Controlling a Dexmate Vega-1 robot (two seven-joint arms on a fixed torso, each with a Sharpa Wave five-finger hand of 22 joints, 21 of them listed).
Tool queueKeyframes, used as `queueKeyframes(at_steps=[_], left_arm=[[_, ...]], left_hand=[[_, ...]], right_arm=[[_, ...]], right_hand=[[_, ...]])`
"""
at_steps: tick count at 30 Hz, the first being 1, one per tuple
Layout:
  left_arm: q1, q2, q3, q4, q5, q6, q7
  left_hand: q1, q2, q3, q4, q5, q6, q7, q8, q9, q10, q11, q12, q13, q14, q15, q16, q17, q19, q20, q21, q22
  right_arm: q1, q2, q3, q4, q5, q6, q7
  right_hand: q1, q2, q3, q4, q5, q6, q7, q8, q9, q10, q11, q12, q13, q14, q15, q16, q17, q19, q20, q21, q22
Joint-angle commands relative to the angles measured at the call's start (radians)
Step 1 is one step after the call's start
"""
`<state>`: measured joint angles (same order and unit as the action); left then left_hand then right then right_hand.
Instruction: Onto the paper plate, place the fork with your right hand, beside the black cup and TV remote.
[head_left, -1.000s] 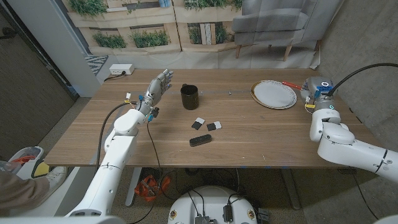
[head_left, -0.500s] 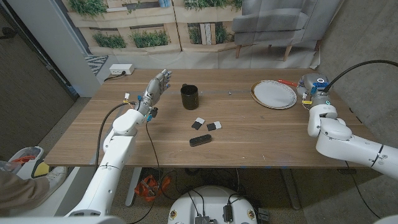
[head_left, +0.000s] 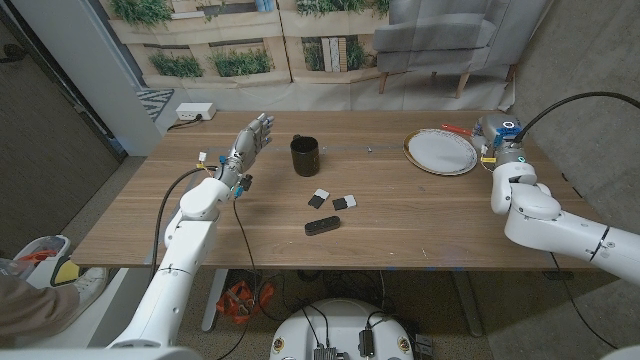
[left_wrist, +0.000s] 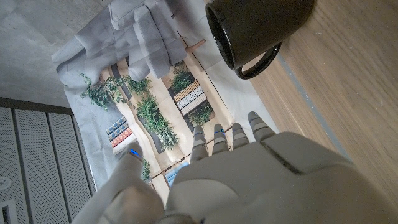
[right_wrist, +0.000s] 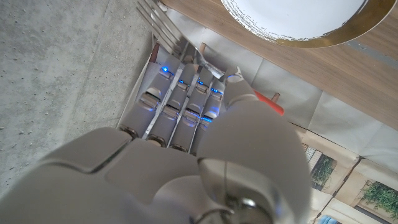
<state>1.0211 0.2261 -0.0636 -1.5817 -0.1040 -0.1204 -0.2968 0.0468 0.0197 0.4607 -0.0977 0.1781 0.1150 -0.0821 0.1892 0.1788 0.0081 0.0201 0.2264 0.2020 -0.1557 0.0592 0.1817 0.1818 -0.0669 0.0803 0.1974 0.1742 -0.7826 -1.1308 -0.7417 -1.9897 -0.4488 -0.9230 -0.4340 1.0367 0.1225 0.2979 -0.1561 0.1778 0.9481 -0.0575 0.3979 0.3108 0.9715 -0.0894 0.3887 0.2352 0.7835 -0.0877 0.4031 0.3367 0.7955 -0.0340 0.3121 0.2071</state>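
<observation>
Fork (right_wrist: 166, 30): metal tines, red handle (head_left: 455, 129), held above the table just beside the round gold-rimmed plate (head_left: 440, 151). R hand (head_left: 493, 136) holds the fork, fingers straight and pressed together over it. L hand (head_left: 252, 137) spread, empty, raised near glossy black cup (head_left: 305, 156). Remote (head_left: 322, 226) mid-table.

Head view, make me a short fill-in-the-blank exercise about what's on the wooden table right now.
1. The black cup stands nearest the robot's ____ hand.
2. The paper plate holds ____.
3. The fork, with its red handle, is held beside the plate, in the ____ hand.
4. The TV remote lies ____ to the robot than the cup.

Missing words: left; nothing; right; closer
</observation>
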Motion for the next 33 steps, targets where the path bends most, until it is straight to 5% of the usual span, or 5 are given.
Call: queueKeyframes(at_steps=[1,33], left_arm=[[0.022,0.0,-0.008,-0.025,-0.003,-0.002,0.005],[0.049,-0.006,-0.019,-0.044,0.005,0.014,0.033]], left_hand=[[-0.003,0.005,-0.004,-0.002,-0.001,0.01,0.002,0.001,0.004,0.004,0.006,0.004,0.004,-0.013,-0.017,0.004,0.002,0.001,-0.005,-0.002,0.003],[-0.001,0.007,-0.005,-0.003,0.0,0.014,0.004,0.002,0.004,0.007,0.009,0.005,0.004,-0.017,-0.021,0.003,0.001,-0.002,-0.015,-0.004,0.002]], right_arm=[[0.039,0.022,-0.025,0.039,-0.029,0.041,0.025],[0.129,0.074,-0.08,0.173,-0.102,0.174,0.072]], right_hand=[[0.008,0.003,0.0,0.002,0.005,0.039,-0.033,0.02,0.037,0.007,0.0,0.001,0.005,0.013,-0.14,-0.005,0.002,-0.001,-0.001,0.007,0.002],[0.01,0.005,-0.005,0.003,0.004,0.041,-0.033,0.022,0.038,0.011,0.002,0.001,0.006,0.022,-0.139,-0.011,0.006,-0.003,-0.003,0.015,0.002]])
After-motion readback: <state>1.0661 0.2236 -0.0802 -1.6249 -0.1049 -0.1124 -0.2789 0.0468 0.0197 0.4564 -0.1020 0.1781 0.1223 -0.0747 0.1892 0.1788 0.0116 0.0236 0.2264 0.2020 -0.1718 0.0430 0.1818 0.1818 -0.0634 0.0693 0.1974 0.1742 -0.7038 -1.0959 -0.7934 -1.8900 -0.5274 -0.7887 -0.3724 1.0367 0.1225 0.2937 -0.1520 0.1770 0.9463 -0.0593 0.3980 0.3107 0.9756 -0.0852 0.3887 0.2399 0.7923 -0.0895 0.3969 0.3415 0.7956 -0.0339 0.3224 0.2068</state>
